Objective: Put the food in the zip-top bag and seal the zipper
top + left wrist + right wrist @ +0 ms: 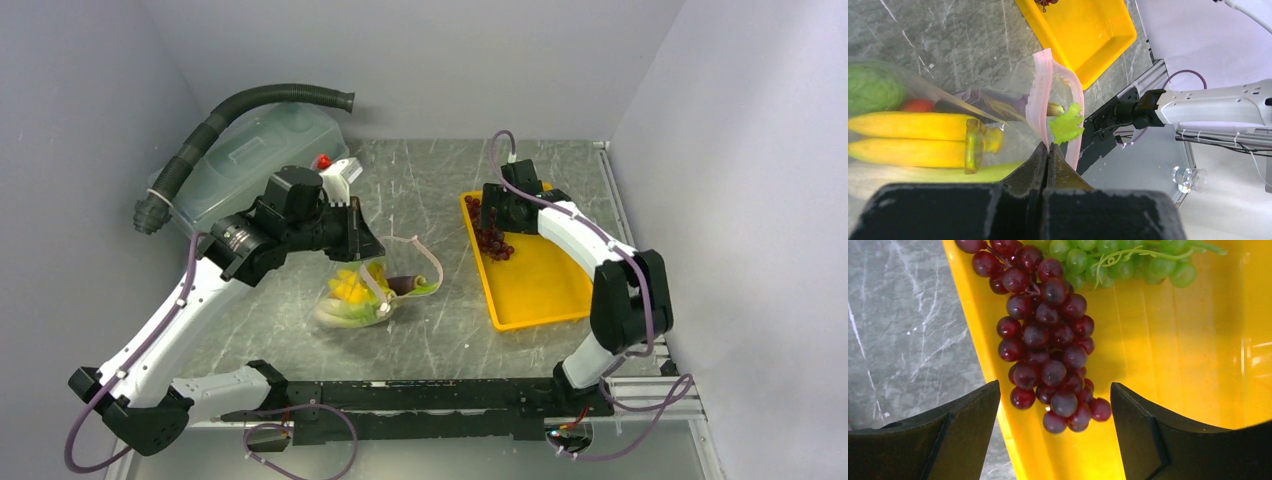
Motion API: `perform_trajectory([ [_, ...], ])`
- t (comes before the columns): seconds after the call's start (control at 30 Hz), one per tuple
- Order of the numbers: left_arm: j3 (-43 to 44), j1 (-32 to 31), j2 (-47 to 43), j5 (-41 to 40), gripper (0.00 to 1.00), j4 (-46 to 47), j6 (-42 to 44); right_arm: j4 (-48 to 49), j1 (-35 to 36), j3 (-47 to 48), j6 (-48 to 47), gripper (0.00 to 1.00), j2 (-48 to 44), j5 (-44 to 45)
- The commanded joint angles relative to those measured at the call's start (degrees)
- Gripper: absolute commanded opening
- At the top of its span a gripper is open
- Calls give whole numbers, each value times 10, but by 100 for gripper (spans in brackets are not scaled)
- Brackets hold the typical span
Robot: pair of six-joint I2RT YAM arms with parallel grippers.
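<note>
bag (345,308) with food (350,288) lies left of the tray (545,285); grapes (490,238) lie in the tray's far-left corner.

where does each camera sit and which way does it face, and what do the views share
Top external: above and behind the robot, facing down at the table; the left arm and right arm show whole.
Left wrist: on the left arm, facing along the left gripper, shut on the zipper of the bag; its black fingers and the right arm's white link show.
Right wrist: on the right arm, facing down at the grapes in the tray; the open right gripper flanks them.
Shared: all three show the tray.
</note>
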Motion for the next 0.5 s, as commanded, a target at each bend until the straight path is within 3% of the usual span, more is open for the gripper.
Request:
perform_trajectory([
  [0.0,3,3,-22,-7,0,7,13,30,-10,44,19,84,36,-30],
  [0.47,-1,5,-26,-9,0,4,13,29,-17,86,5,70,155,-40],
])
